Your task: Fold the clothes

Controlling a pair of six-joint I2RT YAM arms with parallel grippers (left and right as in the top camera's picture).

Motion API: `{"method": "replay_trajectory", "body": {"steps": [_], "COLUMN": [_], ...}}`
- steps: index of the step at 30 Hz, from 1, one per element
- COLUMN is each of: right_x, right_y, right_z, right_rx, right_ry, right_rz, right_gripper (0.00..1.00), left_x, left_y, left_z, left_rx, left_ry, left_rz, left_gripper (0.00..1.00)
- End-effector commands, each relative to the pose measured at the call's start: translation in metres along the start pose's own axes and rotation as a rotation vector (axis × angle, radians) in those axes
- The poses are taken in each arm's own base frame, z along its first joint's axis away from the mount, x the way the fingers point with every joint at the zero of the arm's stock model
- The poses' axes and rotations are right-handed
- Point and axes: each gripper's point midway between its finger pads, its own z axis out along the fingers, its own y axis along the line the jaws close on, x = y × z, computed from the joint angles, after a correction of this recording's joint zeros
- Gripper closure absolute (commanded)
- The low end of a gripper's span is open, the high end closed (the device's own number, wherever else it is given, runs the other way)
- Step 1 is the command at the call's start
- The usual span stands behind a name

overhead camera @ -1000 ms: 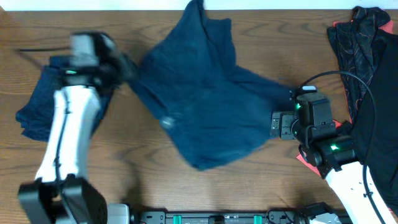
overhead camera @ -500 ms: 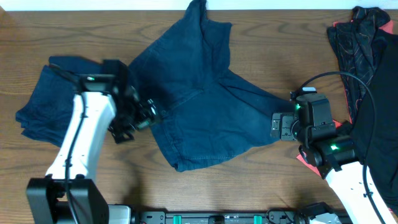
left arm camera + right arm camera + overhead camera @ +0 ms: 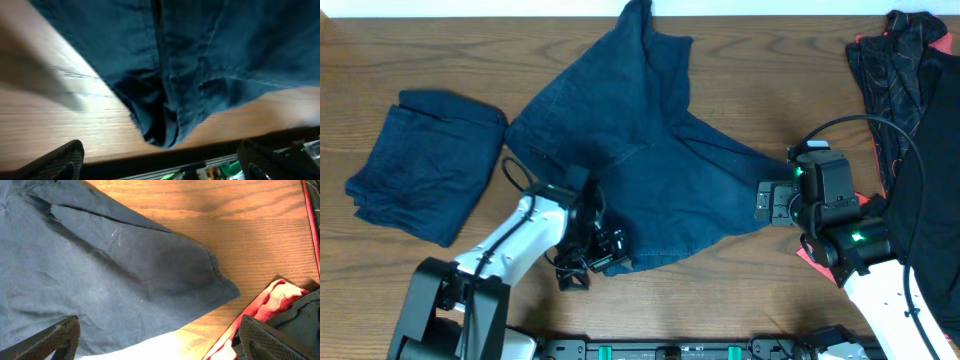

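Left hand (image 3: pixel 603 250) spread over blue garment (image 3: pixel 640 170) hem.

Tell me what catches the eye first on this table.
A big dark blue garment sprawls crumpled across the middle of the table, with the left claw at its near edge and the right claw at its right corner. A folded blue piece lies at left, and a black-and-red pile at the far right.

The wooden table (image 3: pixel 740 60) carries a rumpled blue garment (image 3: pixel 640 170) mid-table, a folded blue garment (image 3: pixel 425 165) left, a dark clothes pile (image 3: pixel 910 90) right
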Motion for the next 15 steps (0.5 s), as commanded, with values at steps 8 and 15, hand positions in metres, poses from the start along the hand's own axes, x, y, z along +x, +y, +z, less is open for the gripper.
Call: {"method": "replay_trajectory", "body": {"steps": [8,15], "right_x": [-0.001,-0.001], "right_y": [-0.003,-0.003], "right_z": [-0.001,-0.001], "right_rx": [0.012,0.013], "right_ry": [-0.006,-0.007], "right_rz": [0.018,0.018], "right_gripper": [0.01,0.01], "left_x": [-0.006,-0.020], "left_y": [-0.023,-0.015], "left_z": [0.010,0.013], "left_rx": [0.037,-0.048], "left_ry": [-0.067,-0.190], "left_rz": [-0.137,-0.201], "left_gripper": [0.03,0.05]}}
